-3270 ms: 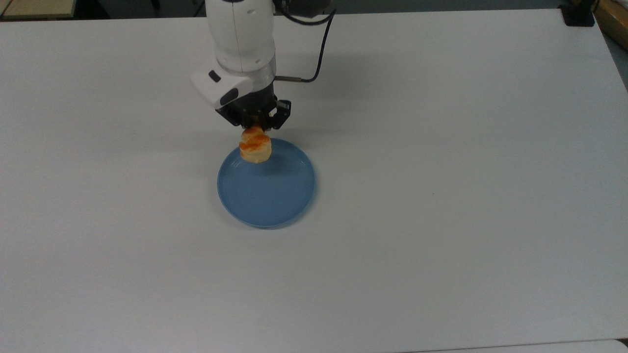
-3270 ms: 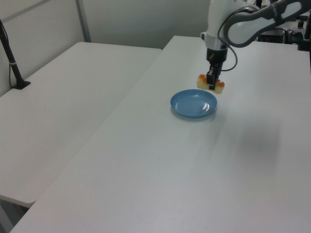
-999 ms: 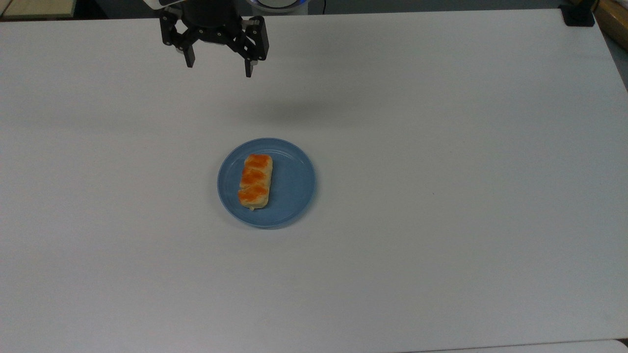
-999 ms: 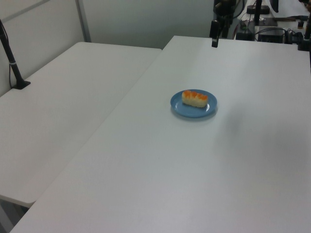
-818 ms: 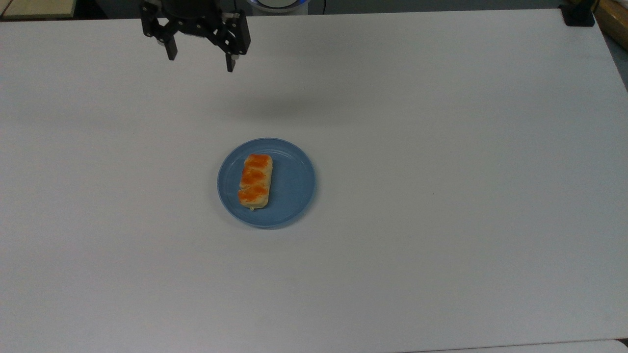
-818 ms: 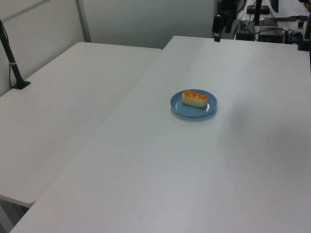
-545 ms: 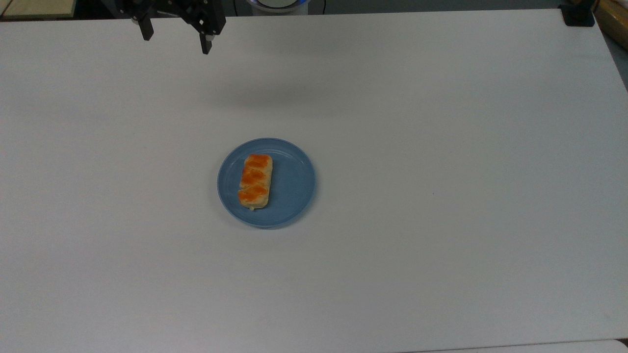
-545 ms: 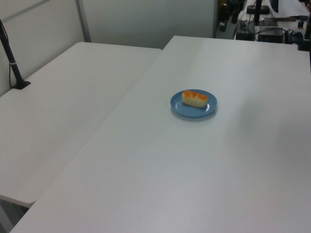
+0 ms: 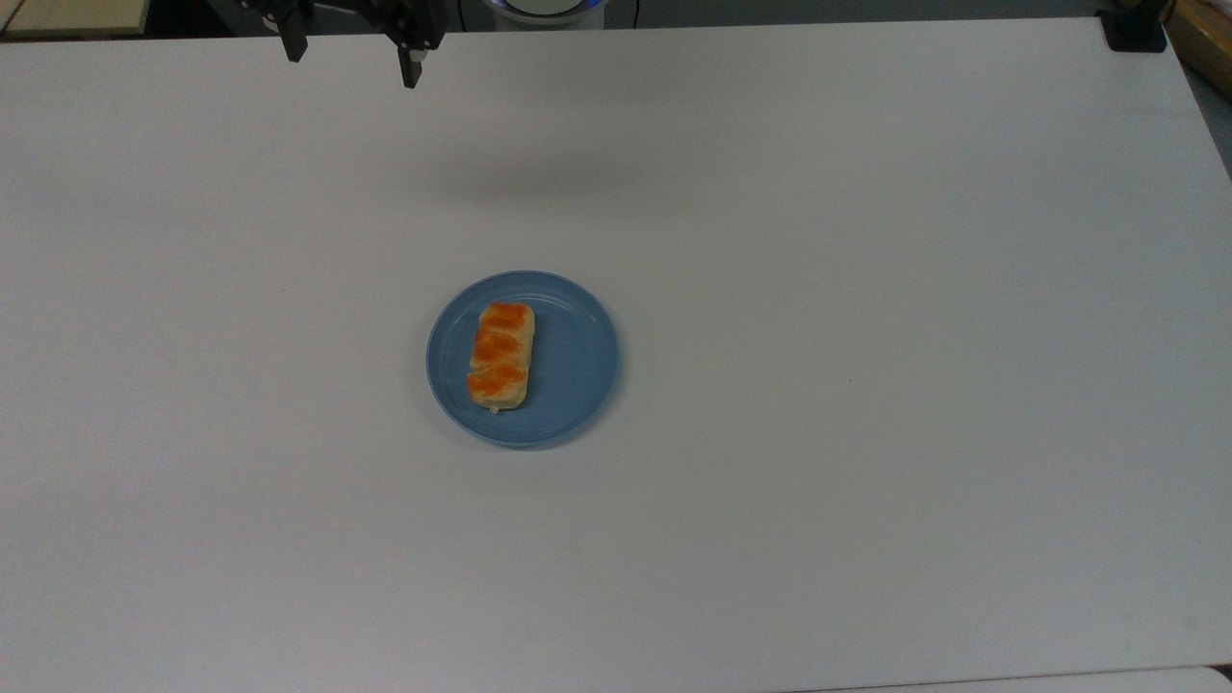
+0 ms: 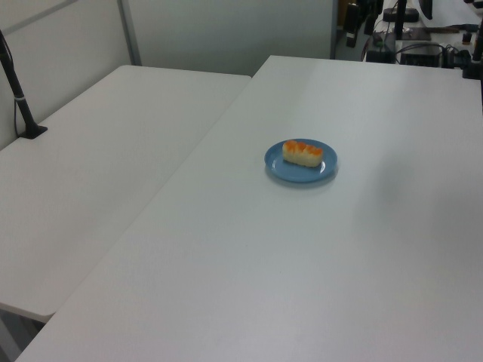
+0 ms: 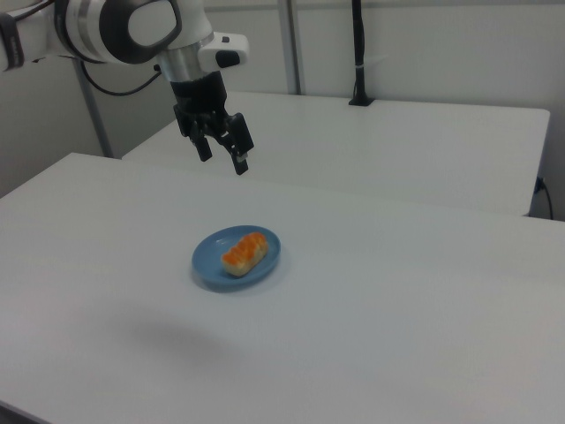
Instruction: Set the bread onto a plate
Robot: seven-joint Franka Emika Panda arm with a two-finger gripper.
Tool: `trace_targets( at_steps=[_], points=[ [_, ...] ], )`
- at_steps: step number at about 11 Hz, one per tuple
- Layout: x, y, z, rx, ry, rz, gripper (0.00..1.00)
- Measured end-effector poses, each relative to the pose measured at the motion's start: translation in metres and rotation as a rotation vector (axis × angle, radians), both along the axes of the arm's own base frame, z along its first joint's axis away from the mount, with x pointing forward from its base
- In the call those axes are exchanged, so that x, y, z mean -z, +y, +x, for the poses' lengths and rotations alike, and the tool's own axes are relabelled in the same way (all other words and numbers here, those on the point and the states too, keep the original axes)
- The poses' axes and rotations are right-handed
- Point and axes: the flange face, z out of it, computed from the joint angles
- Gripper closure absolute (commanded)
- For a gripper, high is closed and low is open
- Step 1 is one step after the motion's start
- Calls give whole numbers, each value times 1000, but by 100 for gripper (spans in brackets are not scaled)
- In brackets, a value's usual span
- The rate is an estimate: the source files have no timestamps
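Bare table (image 9: 866, 289) all round plate (image 9: 577, 385) w/ bread (image 9: 500, 356); gripper (image 9: 351, 67) well apart.

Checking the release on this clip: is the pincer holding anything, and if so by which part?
Nothing is held. The pincer hangs open and empty above the table, well clear of the bread, which lies flat on the plate.

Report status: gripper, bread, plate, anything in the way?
Gripper high above the table, jaws open, empty. Bread lying flat on plate, toward the top view's left. Nothing in the way.
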Motion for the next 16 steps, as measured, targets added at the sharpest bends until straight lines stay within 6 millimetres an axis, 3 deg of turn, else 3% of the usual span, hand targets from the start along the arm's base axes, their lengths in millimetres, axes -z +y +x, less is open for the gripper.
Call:
trace_targets(
  at_steps=[13, 16],
  points=[
    [-1, 0, 0, -12, 0, -1, 0],
    [3, 4, -4, -88, 45, -2, 0]
  ],
)
